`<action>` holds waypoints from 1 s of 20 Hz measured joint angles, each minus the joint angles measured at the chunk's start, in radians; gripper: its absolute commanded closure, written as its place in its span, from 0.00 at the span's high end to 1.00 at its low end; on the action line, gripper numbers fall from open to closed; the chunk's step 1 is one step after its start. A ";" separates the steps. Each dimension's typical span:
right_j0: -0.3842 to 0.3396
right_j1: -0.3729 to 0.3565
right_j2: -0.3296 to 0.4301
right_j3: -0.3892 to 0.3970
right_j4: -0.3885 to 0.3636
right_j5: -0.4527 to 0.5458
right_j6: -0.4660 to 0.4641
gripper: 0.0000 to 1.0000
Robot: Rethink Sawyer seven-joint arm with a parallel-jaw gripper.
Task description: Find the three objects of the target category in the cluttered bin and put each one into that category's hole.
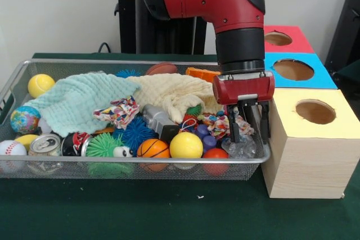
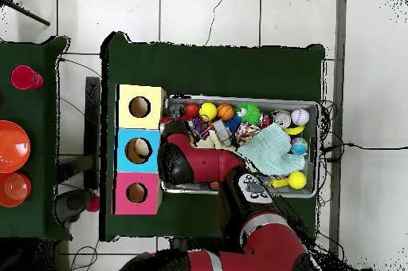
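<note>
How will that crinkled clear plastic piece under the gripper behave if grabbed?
The clear plastic looks thin and crumpled, so it is probably light and will crush between the fingers. Its glossy surface may slip. Lying against the bin's corner, it probably won't roll.

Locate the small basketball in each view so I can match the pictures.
Front view: small basketball at the bin's near rim, left of the yellow ball.
Overhead view: small basketball at the bin's top rim, right of the yellow ball.
Shared landmark: that yellow ball.
</note>
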State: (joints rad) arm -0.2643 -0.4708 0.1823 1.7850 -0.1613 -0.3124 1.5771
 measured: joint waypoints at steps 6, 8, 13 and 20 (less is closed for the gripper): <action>0.010 0.000 -0.017 -0.001 0.000 0.000 0.000 1.00; 0.012 0.000 -0.021 -0.002 0.000 0.000 0.000 1.00; 0.018 0.011 -0.033 -0.015 0.000 0.000 0.000 1.00; 0.034 0.026 -0.058 -0.038 0.000 -0.001 0.000 1.00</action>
State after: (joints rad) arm -0.2303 -0.4444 0.1241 1.7471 -0.1611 -0.3131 1.5771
